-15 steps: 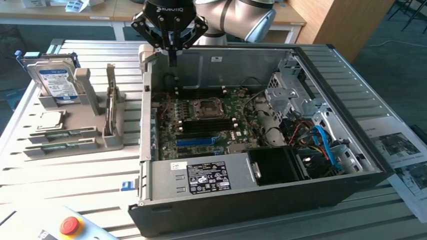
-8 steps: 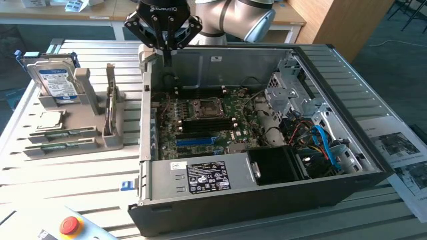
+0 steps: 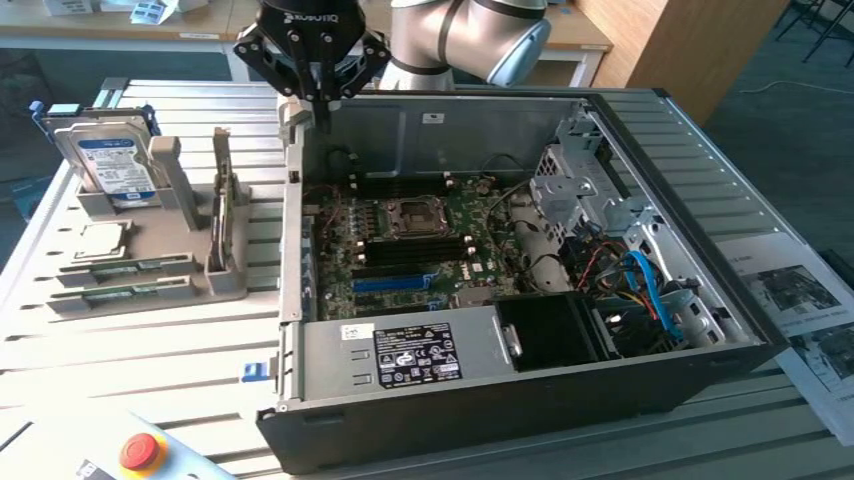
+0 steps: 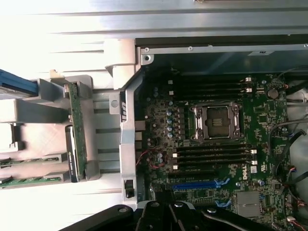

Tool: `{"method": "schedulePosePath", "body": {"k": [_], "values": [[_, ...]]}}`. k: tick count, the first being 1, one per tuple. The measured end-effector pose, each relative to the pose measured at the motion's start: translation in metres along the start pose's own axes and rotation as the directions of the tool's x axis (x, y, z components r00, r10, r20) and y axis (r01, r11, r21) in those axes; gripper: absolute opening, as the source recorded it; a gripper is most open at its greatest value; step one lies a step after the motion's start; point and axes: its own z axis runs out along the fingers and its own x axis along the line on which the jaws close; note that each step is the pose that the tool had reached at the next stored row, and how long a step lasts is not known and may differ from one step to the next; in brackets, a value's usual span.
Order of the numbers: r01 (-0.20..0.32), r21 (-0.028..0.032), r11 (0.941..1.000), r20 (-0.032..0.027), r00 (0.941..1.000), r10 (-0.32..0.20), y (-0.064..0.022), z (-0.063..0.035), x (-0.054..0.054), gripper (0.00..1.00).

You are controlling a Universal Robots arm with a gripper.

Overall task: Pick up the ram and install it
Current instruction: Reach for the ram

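While your jaws are hanging closed and empty over one corner of the open computer case (image 3: 534, 400), the ram (image 3: 131, 266) is lying well apart from them, toward the exterior view's left, sitting in a slot of the grey holder (image 3: 227, 285) on the counter (image 3: 160, 345), just beside a second green stick (image 3: 123, 293) and near the upright expansion card (image 3: 220, 190).

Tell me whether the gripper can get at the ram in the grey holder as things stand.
Likely yes. The ram lies uncovered in the grey holder, nothing above it. The gripper, shut and empty, hangs over a corner of the case, beside the holder.
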Motion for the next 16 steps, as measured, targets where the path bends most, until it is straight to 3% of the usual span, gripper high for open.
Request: {"method": "schedulePosePath", "body": {"k": [16], "values": [[0.002, 0.0, 1.0, -0.0001, 1.0, -0.002, -0.0021, -0.0006, 0.03, 0.11]]}}
